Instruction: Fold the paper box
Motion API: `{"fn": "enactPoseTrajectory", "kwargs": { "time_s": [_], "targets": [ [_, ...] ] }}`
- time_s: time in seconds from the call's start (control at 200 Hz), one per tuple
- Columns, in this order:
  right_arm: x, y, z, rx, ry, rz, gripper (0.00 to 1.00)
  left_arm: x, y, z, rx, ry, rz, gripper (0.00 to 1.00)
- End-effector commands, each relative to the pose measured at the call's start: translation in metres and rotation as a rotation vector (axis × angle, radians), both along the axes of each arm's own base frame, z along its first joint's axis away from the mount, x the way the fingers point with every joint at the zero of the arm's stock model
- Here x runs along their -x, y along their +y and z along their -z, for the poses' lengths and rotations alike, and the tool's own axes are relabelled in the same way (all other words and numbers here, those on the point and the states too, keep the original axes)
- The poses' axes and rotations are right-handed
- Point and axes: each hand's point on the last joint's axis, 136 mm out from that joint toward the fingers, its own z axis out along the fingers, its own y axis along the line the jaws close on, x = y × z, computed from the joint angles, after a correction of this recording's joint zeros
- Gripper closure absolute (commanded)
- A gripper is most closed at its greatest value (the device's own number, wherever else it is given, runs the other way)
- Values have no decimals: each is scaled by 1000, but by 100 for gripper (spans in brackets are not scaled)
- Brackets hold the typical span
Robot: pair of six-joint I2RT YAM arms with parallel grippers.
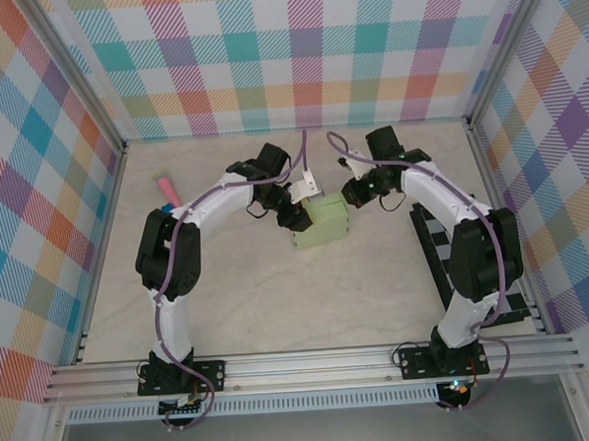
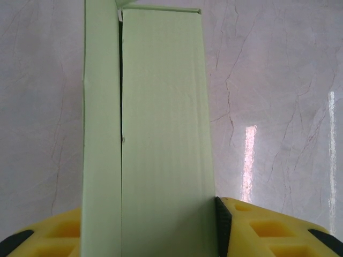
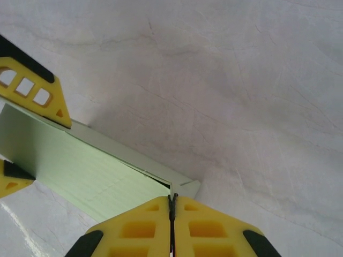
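Near bench: bare bench point(image 1: 279, 310) between the arm bases, open for passage.
Centre: paper box point(image 1: 324, 227) stands in the way, left jaws clamped on its left side, right jaws pressed together at its far right corner.
Left rear: pink stick point(image 1: 166, 191) lies by the wall.
Right side: checkered board point(image 1: 437, 257) lies beside the wall.
Edges: plaid walls point(image 1: 296, 52) close three sides.

One paper box point(image 1: 326, 222), two robot arms point(image 1: 173, 256) point(image 1: 479, 250), one checkered board point(image 1: 433, 255), one pink-and-blue stick point(image 1: 166, 191)

pale green paper box point(image 1: 321, 222), folded into a small rectangular block, near the middle of the table point(image 1: 279, 300), one long side seam slightly gaping
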Motion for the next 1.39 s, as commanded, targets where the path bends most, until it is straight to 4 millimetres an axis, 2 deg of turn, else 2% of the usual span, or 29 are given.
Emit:
{"fn": "enactPoseTrajectory", "kwargs": {
  "time_s": [0.0, 0.225, 0.33, 0.525, 0.84, 1.105, 1.24, 1.275, 1.39],
  "targets": [
    [7, 5, 2, -11, 66, 81, 92, -2, -3, -3, 15, 12, 2, 53],
    [10, 14, 0, -14, 81, 188, 93, -3, -3, -2, 13, 10, 0, 53],
    [12, 17, 5, -25, 49, 211, 93, -3, -3, 0, 12, 15, -1, 53],
    [19, 10, 20, -25, 2, 244, 96, -5, -2, 3, 2, 9, -9, 53],
    [30, 9, 24, -49, -13, 296, 98, -14, -5, 3, 6, 10, -40, 53],
    [38, -4, 29, -39, -101, 332, 100, -17, -6, -3, 14, -7, -53, 53],
    [41, -13, 32, -14, -156, 355, 100, -27, -9, -14, 40, -34, -101, 50],
    [41, -16, 33, -7, -164, 371, 100, -35, -9, -18, 44, -53, -147, 50],
    [39, -24, 36, 13, -185, 412, 100, -41, -11, -44, 106, -81, -198, 48]
  ]
}}
